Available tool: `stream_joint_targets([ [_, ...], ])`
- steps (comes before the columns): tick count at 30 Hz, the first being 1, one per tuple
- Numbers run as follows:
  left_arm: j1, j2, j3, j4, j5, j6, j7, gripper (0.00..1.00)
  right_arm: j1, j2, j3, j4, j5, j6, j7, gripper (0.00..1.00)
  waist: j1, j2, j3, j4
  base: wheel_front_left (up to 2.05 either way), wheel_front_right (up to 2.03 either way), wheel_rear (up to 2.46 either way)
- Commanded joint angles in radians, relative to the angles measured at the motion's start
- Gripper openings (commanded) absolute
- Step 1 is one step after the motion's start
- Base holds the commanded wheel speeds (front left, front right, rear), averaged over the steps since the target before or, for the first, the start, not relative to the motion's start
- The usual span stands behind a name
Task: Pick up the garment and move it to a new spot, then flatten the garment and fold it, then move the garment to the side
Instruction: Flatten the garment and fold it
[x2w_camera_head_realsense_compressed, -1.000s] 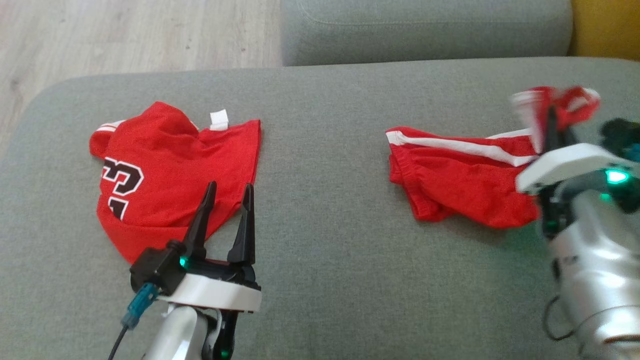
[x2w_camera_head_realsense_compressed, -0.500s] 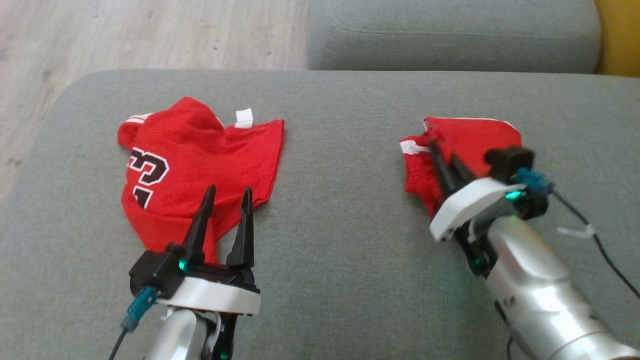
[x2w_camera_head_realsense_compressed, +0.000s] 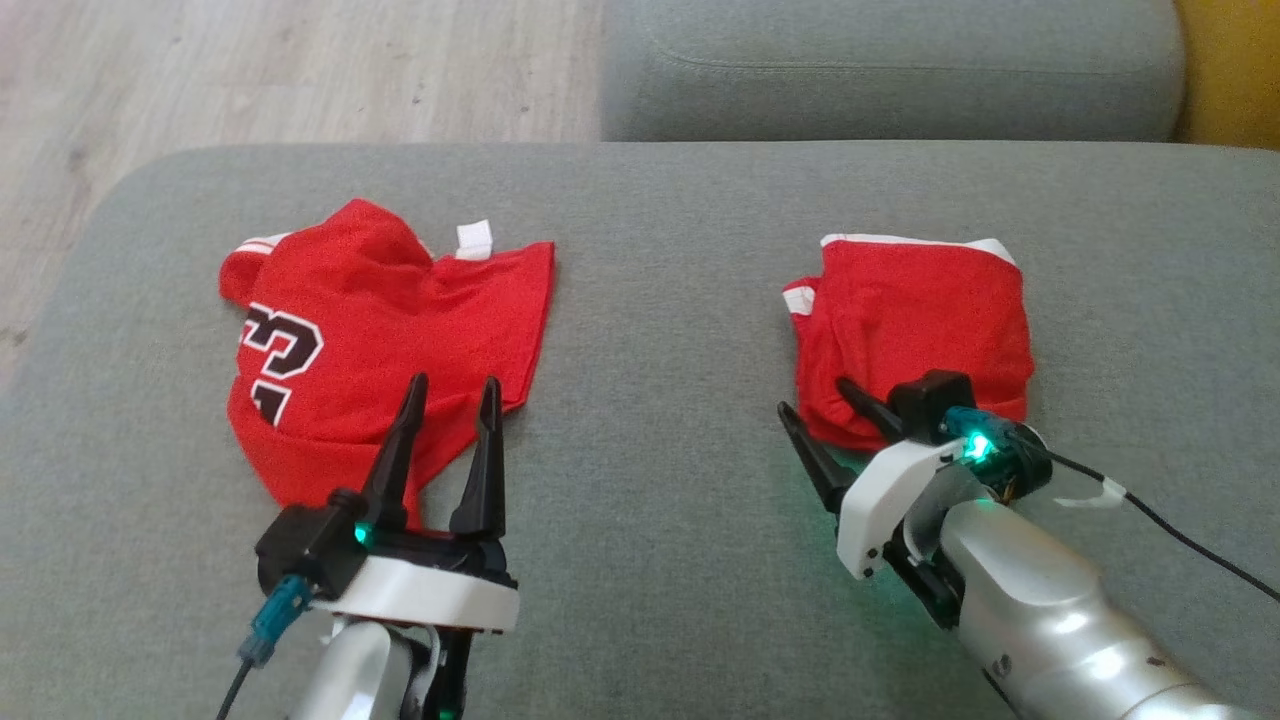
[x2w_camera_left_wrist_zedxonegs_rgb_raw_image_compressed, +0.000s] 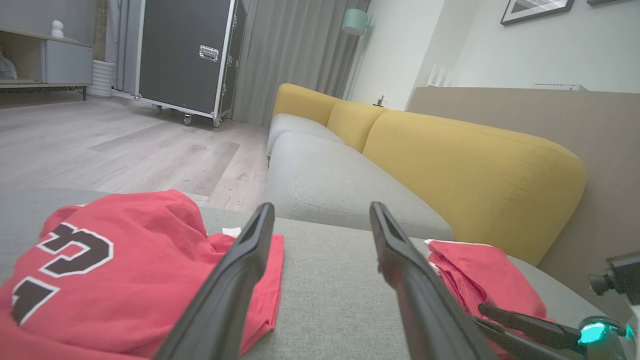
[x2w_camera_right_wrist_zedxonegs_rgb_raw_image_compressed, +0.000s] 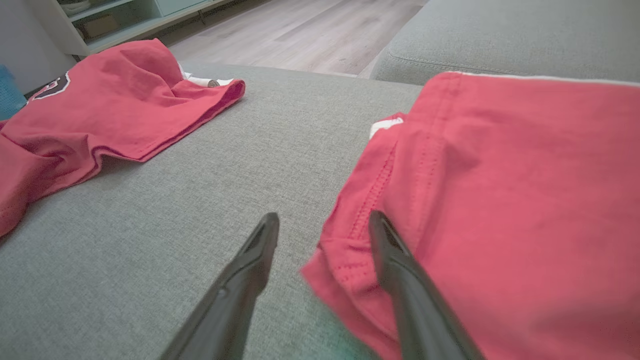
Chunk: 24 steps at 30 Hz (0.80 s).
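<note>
"Letting go, is it? The right gripper (x2w_camera_head_realsense_compressed: 812, 396) looks different from a second ago."

"Yes. A second ago its fingers were pinched together on one end of the red shorts (x2w_camera_head_realsense_compressed: 915, 320), lifted out at the far right while the rest lay spread. Half a second ago that end was being carried over the pile. Now the fingers stand apart and nothing is held."

"So where are the shorts?"

"On the right part of the grey seat cushion (x2w_camera_head_realsense_compressed: 660, 300), doubled into a compact block with a white band along the far edge. The gripper sits at their near left corner. In the right wrist view one finger lies over the hem there; whether it touches the cloth I cannot tell."

"And the other arm?"

"The left gripper (x2w_camera_head_realsense_compressed: 454, 381) hovers with fingers wide apart over the near edge of the red jersey (x2w_camera_head_realsense_compressed: 370, 340), which lies rumpled on the left, well apart from the shorts."

"What does that mean for the job?"

"I'd judge the fold laid and released. The near left corner looks a little bunched, so it might want smoothing. What remains is gripping the folded block again and shifting it to the side without letting the layers slip."
</note>
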Motion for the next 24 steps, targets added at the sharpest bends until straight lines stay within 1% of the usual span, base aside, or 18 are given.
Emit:
stream_joint_targets([
  [1, -0.021, 0.005, 0.039, -0.029, -0.007, 0.001, -0.009, 1.00, -0.023, 0.011, 0.021, -0.017, 0.016, -0.001, -0.010, 1.00, 0.0000, 0.0000, -0.003, -0.011, 0.00, 0.00, 0.00],
  [4, -0.023, 0.005, 0.040, -0.032, -0.007, 0.001, -0.009, 1.00, -0.033, -0.002, 0.029, -0.015, 0.044, -0.001, -0.023, 1.00, 0.0000, 0.0000, -0.011, -0.028, 0.00, 0.00, 0.00],
  [5, -0.026, 0.005, 0.043, -0.035, -0.008, 0.000, -0.009, 1.00, -0.041, -0.029, -0.019, -0.036, 0.089, -0.001, -0.039, 1.00, 0.0000, 0.0000, -0.021, -0.047, 0.00, 0.00, 0.00],
  [7, -0.026, 0.005, 0.048, -0.042, -0.008, 0.000, -0.009, 1.00, -0.050, -0.059, -0.061, -0.059, 0.088, -0.001, -0.044, 1.00, 0.0000, 0.0000, -0.026, -0.064, 0.00, 0.00, 0.00],
  [8, -0.027, 0.005, 0.051, -0.049, -0.007, -0.002, -0.009, 1.00, -0.055, -0.094, -0.140, -0.112, 0.063, -0.001, -0.046, 1.00, 0.0000, 0.0000, -0.026, -0.082, 0.00, 0.00, 0.00],
  [10, -0.031, 0.005, 0.051, -0.057, -0.006, -0.003, -0.009, 1.00, -0.037, -0.126, -0.236, -0.178, 0.008, -0.001, -0.046, 1.00, 0.0000, 0.0000, -0.025, -0.099, 0.00, 0.00, 0.00],
  [13, -0.038, 0.005, 0.050, -0.065, -0.006, -0.006, -0.009, 1.00, 0.027, -0.143, -0.396, -0.281, -0.115, -0.001, -0.046, 1.00, 0.0000, 0.0000, -0.022, -0.121, 0.00, 0.00, 0.00],
  [16, -0.041, 0.005, 0.047, -0.071, -0.007, -0.009, -0.009, 1.00, 0.117, -0.115, -0.549, -0.392, -0.240, -0.001, -0.046, 1.00, 0.0000, 0.0000, -0.018, -0.142, 0.00, 0.00, 0.00],
  [19, -0.038, 0.005, 0.044, -0.076, -0.004, -0.011, -0.009, 1.00, 0.220, -0.052, -0.676, -0.510, -0.334, -0.001, -0.046, 1.00, 0.0000, 0.0000, -0.012, -0.158, 0.00, 0.00, 0.00],
  [22, -0.033, 0.005, 0.042, -0.075, 0.001, -0.014, -0.009, 1.00, 0.309, 0.013, -0.752, -0.605, -0.390, -0.001, -0.046, 1.00, 0.0000, 0.0000, -0.003, -0.170, 0.00, 0.00, 0.00],
  [24, -0.030, 0.005, 0.041, -0.071, 0.002, -0.015, -0.009, 1.00, 0.351, 0.038, -0.775, -0.641, -0.414, -0.001, -0.046, 1.00, 0.0000, 0.0000, 0.002, -0.176, 0.00, 0.00, 0.00],
])
